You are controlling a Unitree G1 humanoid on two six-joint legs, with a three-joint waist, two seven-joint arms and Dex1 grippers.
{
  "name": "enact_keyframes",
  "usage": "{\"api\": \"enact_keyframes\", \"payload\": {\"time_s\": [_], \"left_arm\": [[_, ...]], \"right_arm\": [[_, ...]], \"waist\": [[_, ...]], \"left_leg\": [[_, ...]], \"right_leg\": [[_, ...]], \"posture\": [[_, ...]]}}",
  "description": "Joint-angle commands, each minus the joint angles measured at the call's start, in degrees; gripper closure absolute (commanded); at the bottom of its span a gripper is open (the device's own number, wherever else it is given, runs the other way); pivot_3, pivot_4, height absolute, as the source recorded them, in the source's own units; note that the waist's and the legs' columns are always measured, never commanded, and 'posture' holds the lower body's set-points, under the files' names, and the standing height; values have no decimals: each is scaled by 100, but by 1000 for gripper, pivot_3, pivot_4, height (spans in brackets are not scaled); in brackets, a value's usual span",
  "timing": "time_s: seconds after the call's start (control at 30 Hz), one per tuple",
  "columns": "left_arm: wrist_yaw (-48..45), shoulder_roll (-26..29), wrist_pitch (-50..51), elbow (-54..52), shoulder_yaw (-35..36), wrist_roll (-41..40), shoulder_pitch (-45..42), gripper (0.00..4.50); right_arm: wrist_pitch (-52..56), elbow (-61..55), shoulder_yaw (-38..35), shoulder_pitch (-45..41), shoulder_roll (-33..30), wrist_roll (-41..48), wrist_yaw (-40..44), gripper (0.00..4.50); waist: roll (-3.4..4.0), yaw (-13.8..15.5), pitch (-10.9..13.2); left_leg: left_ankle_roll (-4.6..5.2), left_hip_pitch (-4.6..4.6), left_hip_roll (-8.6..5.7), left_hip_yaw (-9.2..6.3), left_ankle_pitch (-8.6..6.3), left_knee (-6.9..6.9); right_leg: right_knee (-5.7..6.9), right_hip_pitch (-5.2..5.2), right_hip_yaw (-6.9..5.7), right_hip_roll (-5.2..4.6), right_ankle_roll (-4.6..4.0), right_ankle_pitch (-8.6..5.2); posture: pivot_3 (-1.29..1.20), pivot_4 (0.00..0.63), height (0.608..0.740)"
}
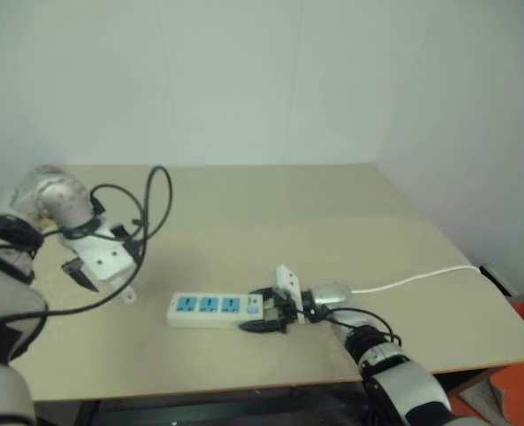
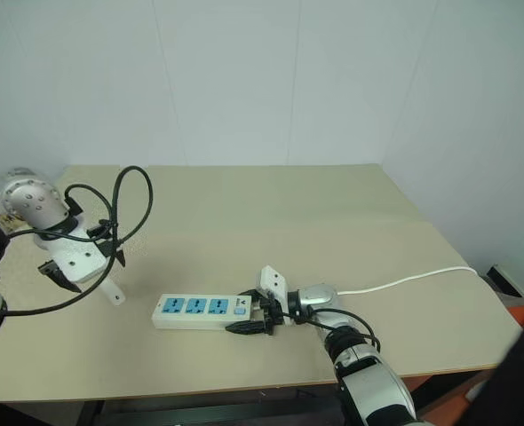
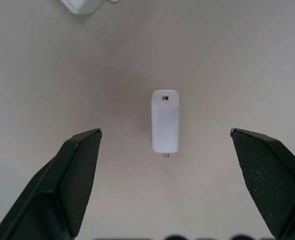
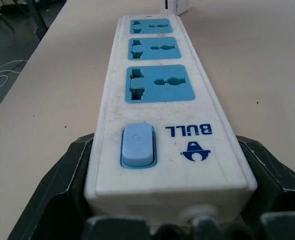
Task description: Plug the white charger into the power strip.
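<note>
Bracing the power strip at its switch end, right gripper lying low along the counter, jaws pinching the strip's two long sides, one black finger pressed to each flank. Likely held this way to keep the bar from sliding or tipping once a plug is pushed down into it. Nearest those jaws: pale blue power button, then three blue sockets in a row running away toward the far end, all empty. Thin white cord leaving the gripped end and trailing off over the counter's right edge.

Further left, well apart from the strip: white charger lying flat on the counter, prongs to the side rather than down, so needing to be lifted and turned before any insertion. Left gripper hanging straight above it, pointing down, jaws spread wide with one fingertip on either side of the charger and clear of it. Nothing held there yet; pose reads as lining up for a pinch across the charger's narrow width. Seen from the head camera, charger peeking out just below the left gripper housing, near the strip's far end but not touching it.

Beyond both: bare counter up to the white wall.
</note>
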Motion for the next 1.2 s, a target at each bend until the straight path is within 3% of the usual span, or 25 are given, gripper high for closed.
{"api": "enact_keyframes", "payload": {"time_s": [0.03, 0.47, 0.93, 1.2], "left_arm": [[-17, 5, -493, 71, 120, 359, -100, 0], [172, -222, -620, 238, 445, 967, 225, 0], [2088, -505, -98, 347, 408, 2742, 315, 0], [2958, -691, 84, 490, 385, 3369, 344, 0]], "right_arm": [[28, -167, -56, 12, -32, -6, -44, 1089], [77, -222, -59, 38, -33, 1, -123, 1089], [262, -635, -76, 295, -68, 69, -250, 1089], [334, -750, -90, 326, -93, 86, -274, 1089]], "waist": [[0, 3, 0], [1, 22, 1], [1, 51, 1], [1, 105, 1]], "left_leg": [[0, -2, 0, 0, 0, 0], [1, -2, 0, -1, 0, 5], [1, -3, -1, -2, 0, 8], [0, -2, -1, -2, 0, 7]], "right_leg": [[0, 0, 0, 0, 0, 0], [3, 1, -1, 0, 2, 0], [4, 3, -3, 0, 4, -1], [5, 3, -3, 0, 4, -1]], "posture": [[0, 150, 740], [0, 150, 740], [0, 150, 740], [0, 150, 740]]}}
